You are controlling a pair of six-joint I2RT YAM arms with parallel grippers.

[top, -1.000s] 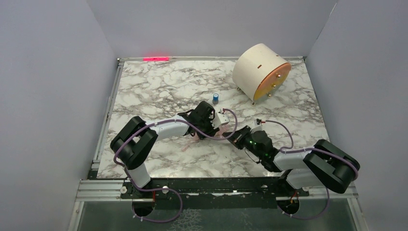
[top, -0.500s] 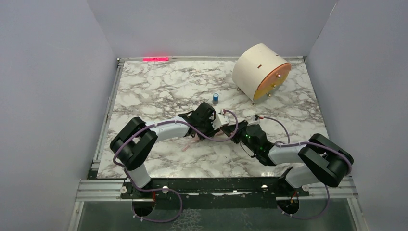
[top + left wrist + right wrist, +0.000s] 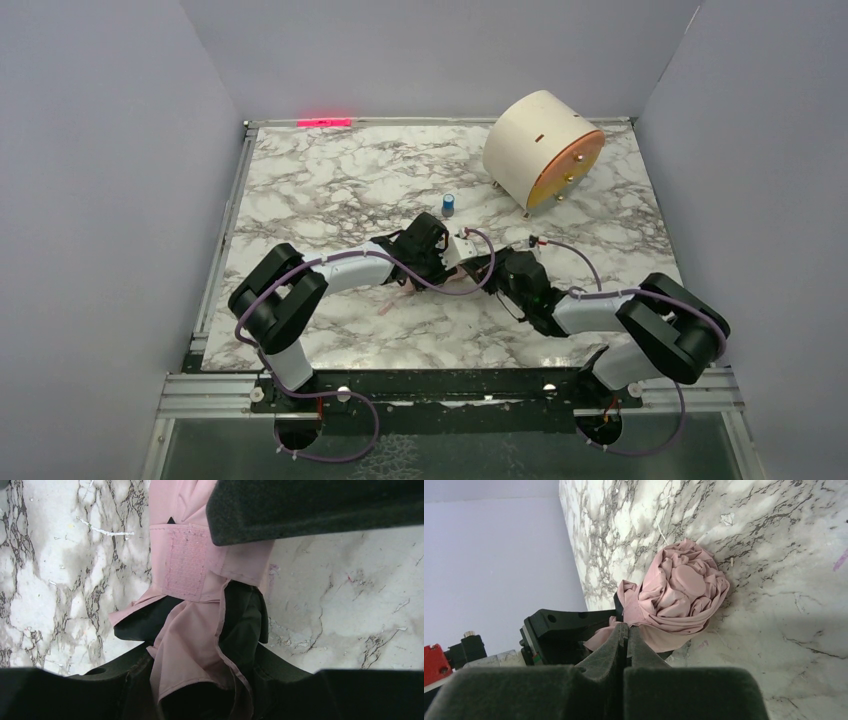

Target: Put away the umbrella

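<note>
The pale pink umbrella (image 3: 679,590) lies bunched on the marble table (image 3: 330,190) at its middle. In the top view it is mostly hidden under both grippers, and only a pink strip (image 3: 392,303) shows. My left gripper (image 3: 447,262) is closed around the umbrella's folded fabric (image 3: 190,650). A strap with a velcro patch (image 3: 187,562) runs just ahead of it. My right gripper (image 3: 625,626) is shut, its tips empty, just above the pink fabric right beside the left gripper. It also shows in the top view (image 3: 490,268). The shaft and handle are hidden.
A cream cylindrical drum (image 3: 540,150) with an orange face stands on small feet at the back right. A small blue object (image 3: 450,204) stands just behind the left gripper. Grey walls enclose the table on three sides.
My right gripper has moved slightly back. The left arm has barely moved.
</note>
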